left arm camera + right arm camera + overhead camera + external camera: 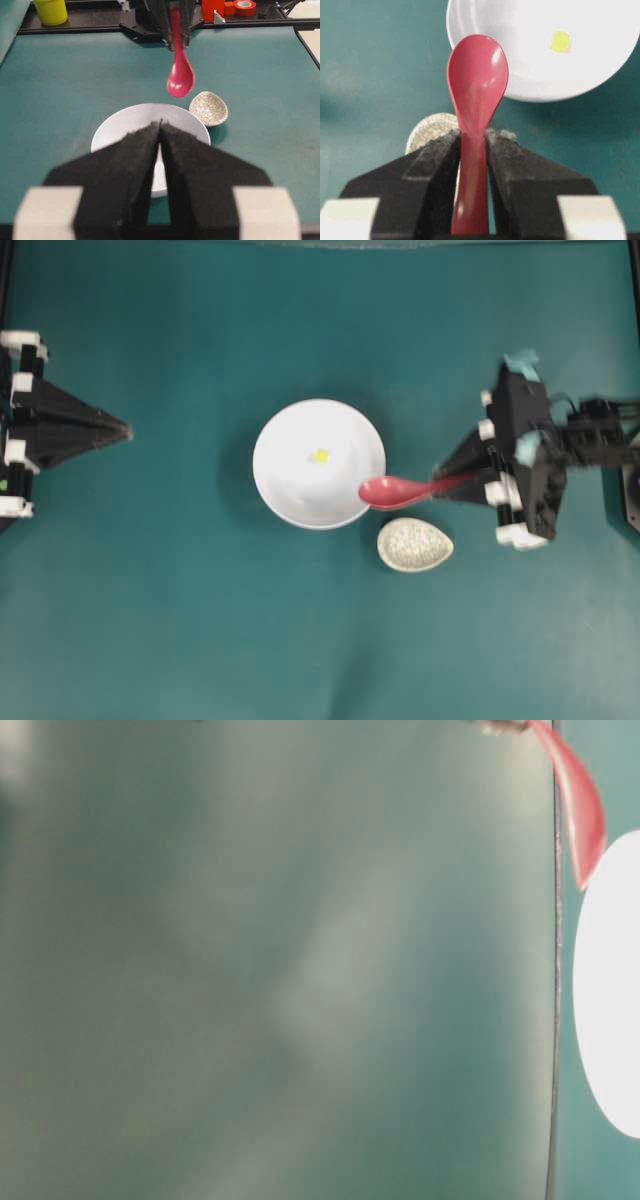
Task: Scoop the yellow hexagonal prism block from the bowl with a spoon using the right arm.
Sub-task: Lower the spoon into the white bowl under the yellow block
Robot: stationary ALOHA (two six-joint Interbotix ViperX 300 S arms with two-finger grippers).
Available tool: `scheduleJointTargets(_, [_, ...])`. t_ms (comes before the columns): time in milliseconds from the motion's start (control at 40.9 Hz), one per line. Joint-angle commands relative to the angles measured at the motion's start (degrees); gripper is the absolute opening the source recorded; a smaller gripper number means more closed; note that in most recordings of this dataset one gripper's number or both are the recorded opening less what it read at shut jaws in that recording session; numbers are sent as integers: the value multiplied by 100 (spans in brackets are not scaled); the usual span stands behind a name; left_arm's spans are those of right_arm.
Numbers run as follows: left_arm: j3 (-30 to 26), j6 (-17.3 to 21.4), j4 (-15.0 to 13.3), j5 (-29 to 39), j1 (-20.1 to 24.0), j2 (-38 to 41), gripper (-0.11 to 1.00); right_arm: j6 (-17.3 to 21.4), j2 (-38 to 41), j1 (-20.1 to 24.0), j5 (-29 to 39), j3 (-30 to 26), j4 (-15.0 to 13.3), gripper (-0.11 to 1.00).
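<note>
Smooth teal matting (180, 620) covers the whole table. At centre right, a glossy red spoon (395, 490) is pinched by its handle in the right gripper (468, 483), its oval scoop held over the lower right rim of the round white bowl (290, 485). A tiny yellow block (320, 455) is seen inside the bowl. A crackled, egg-shaped rest (414, 544) lies just below the spoon. At far left, the left gripper (122, 430) is pressed together.

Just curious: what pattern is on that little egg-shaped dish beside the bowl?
Beige with a fine crackle pattern, clearest in the left wrist view.
</note>
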Motion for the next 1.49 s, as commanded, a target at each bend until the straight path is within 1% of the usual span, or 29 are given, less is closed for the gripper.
scheduleJointTargets(0, [-149,-9,9,-70,0,62,10,-9,88,-281,624,-527,-176,24])
scheduleJointTargets(98, [-149,-9,9,-70,0,79,10,0,299,-457,1125,-896,-352,24])
scheduleJointTargets(220, [-149,-9,9,-70,0,105,10,26,747,-615,1811,-1424,-580,24])
scheduleJointTargets(343, [-149,-9,9,-70,0,114,10,26,1213,-677,2338,-1898,-765,24])
scheduleJointTargets(514, [-149,-9,9,-70,0,123,10,35,1749,-686,2883,-2549,-993,24])
scheduleJointTargets(612, [-141,-9,9,-70,0,114,10,123,1960,-694,3146,-2830,-1151,24])
scheduleJointTargets(734, [-149,-9,9,-70,0,123,10,369,2162,-703,3428,-3076,-1450,24])
scheduleJointTargets(783, [-149,-9,9,-70,-9,123,10,448,2224,-703,3516,-3138,-1521,24])
scheduleJointTargets(954, [-141,-9,9,-70,-9,123,10,501,2391,-703,3586,-3243,-1547,24])
scheduleJointTargets(1199, [-149,-18,9,-70,0,123,10,475,2628,-703,3560,-3243,-1547,24])
scheduleJointTargets(1468, [-149,-9,9,-70,0,123,10,457,2751,-694,3234,-3252,-1556,24])
